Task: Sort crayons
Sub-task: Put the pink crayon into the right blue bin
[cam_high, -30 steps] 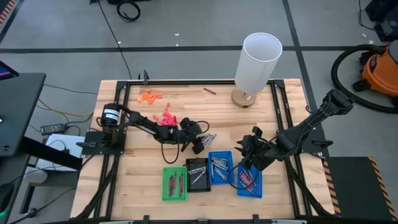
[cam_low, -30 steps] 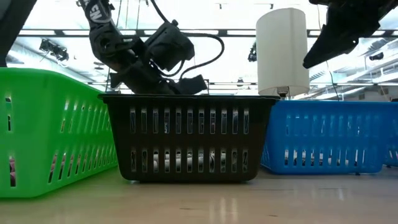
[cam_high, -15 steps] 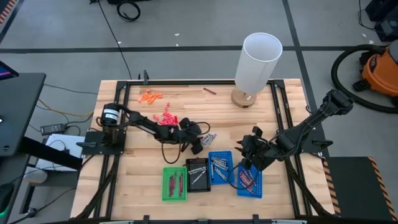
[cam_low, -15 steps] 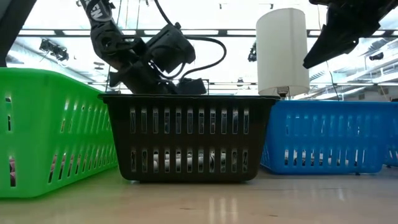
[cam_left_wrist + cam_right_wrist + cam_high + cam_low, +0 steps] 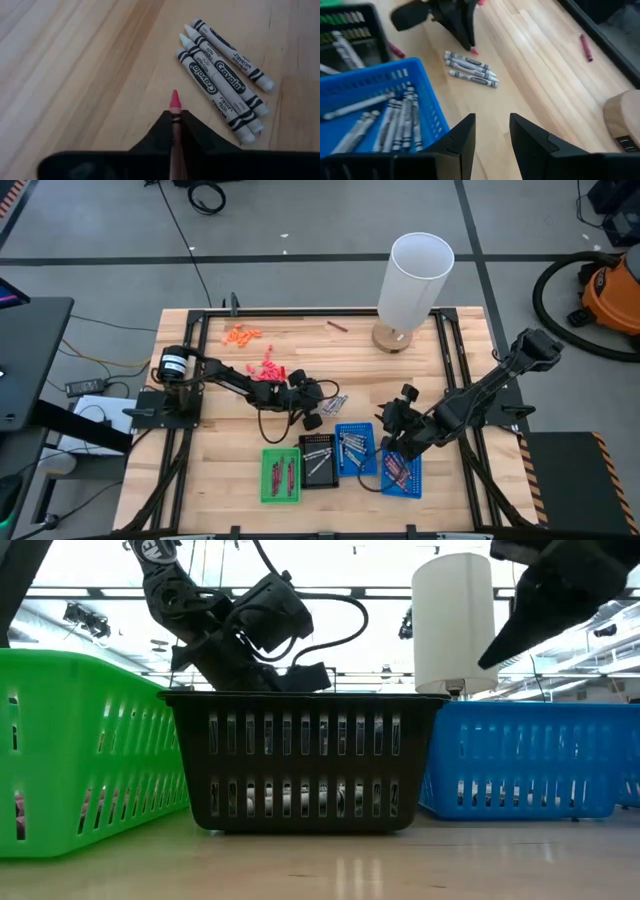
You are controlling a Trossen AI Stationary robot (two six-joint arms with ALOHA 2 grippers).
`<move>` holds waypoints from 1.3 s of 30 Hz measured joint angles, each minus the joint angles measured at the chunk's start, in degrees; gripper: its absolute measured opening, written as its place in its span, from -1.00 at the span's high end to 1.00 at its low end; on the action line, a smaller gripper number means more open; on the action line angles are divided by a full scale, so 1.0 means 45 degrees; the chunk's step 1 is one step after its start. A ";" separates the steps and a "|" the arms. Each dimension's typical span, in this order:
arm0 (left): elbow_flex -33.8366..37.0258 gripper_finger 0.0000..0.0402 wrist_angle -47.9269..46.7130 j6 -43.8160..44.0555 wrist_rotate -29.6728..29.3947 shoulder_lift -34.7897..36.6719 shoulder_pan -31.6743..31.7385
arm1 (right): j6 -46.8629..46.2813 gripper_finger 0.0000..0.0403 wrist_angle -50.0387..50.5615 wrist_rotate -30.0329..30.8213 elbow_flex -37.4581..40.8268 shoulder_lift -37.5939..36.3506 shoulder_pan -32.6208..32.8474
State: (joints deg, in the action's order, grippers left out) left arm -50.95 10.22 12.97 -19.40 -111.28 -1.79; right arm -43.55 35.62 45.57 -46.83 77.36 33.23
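Observation:
My left gripper (image 5: 174, 114) is shut on a pink-red crayon (image 5: 174, 102) near the table's middle (image 5: 320, 406). Just beside it, four silvery grey crayons (image 5: 224, 82) lie flat on the wood, side by side. My right gripper (image 5: 491, 125) hangs open and empty above the two blue trays (image 5: 393, 432). The left blue tray (image 5: 422, 82) holds several grey crayons. A green tray (image 5: 266, 476) holds red crayons, and a black tray (image 5: 304, 462) holds grey ones. One maroon crayon (image 5: 336, 325) lies alone near the far edge. My left gripper pinches the pink-red crayon between its two fingers, and the crayon lies along them. Its pointed tip (image 5: 174, 96) sticks out past the fingertips. The fingers slant down toward the table (image 5: 465, 35). Whether the tip touches the wood cannot be told.
A white lamp (image 5: 412, 278) on a wooden base stands at the far right. Tiny orange bits (image 5: 242, 334) and pink-red bits (image 5: 270, 368) lie at the far left. The four trays stand in a row along the near edge. A black frame (image 5: 450, 350) borders the table.
My right arm has shifted a little toward the table's left and near edge, its gripper still open over the blue trays. My left gripper has stayed beside the four grey crayons.

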 joint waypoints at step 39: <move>0.1300 0.91 0.3083 -0.2831 -0.0475 0.2166 -0.0890 | 0.4826 0.42 -0.5583 -0.3101 0.2935 -0.1521 -0.3961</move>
State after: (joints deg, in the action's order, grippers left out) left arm -45.10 24.10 0.23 -21.54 -101.54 -5.79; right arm -21.83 10.49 31.62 -33.62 70.51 15.41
